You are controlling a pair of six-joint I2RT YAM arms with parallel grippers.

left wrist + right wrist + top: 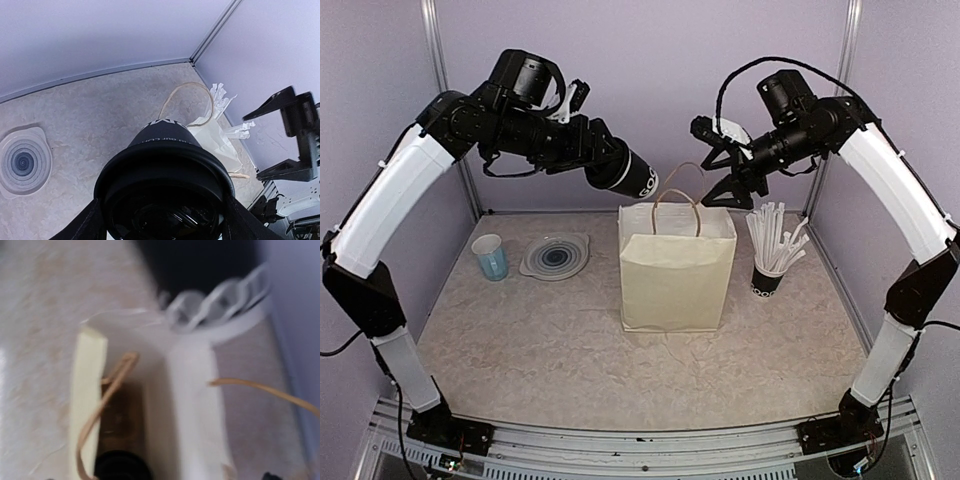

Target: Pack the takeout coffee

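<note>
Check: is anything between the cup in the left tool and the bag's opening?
Yes. The upright handle of the bag arches over its mouth, and the open right tool hovers above its right side. Nothing else visible blocks the cup.

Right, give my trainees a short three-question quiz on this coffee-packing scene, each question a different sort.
1. True or false: the left claw holds a lidded black cup in the air.
2. In the top view, the cup of straws stands: A) left of the paper bag; B) right of it; C) inside it.
3. Fill in: the right claw hovers open above the ____.
Key: 1 true; 2 B; 3 paper bag.
</note>
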